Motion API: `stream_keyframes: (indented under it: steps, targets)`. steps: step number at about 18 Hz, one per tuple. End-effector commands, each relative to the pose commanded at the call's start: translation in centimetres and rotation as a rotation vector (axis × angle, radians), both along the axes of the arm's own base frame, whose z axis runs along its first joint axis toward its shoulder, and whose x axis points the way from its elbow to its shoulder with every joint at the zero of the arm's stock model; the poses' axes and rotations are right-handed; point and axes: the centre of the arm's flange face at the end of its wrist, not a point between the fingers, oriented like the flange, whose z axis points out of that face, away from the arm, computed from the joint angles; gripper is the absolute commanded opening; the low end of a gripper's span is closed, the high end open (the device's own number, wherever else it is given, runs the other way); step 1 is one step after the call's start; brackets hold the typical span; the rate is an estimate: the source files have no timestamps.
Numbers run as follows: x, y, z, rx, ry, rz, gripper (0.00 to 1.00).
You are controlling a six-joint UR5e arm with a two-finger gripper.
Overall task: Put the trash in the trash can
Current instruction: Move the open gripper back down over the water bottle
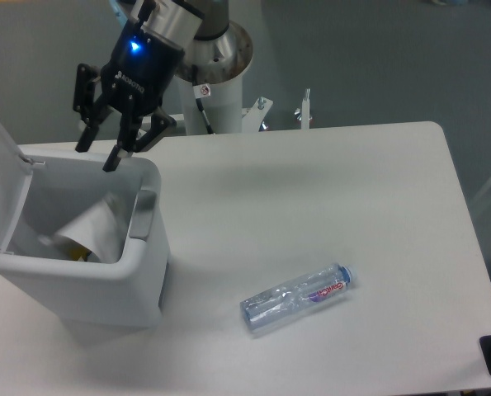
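Hovering over the large white rectangular plastic bin (105,264), the gripper (103,157) has its fingers spread, holding nothing. A whitish sheet (96,227) lies inside. Next, approach the clear plastic bottle (299,299) on the worktop (311,190) across its width.

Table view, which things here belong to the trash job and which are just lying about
Part of the job:
- water bottle, lying on its side on the table
- plastic sheet, already inside the bin
- trash can, lid open
- gripper, jaws apart and empty above the bin

Just there:
- table
- white robot pedestal
- metal brackets behind the table's far edge
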Motion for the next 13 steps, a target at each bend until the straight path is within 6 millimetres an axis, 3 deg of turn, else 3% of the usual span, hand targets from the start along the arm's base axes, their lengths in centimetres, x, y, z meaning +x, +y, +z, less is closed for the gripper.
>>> stream_keyframes:
  steps: [4,6,9,13]
  targets:
    - [-2.2,1.3,-0.4,-0.009,-0.008,0.017,1.00]
    - [-5.3,1.4,0.3,0.000,0.008,0.054,1.00]
    - [-9.3,3.9,1.7,0.032,0.042,0.076,1.00]
    - [-13.7,5.9,0.9,0.028,0.042,0.102,1.00]
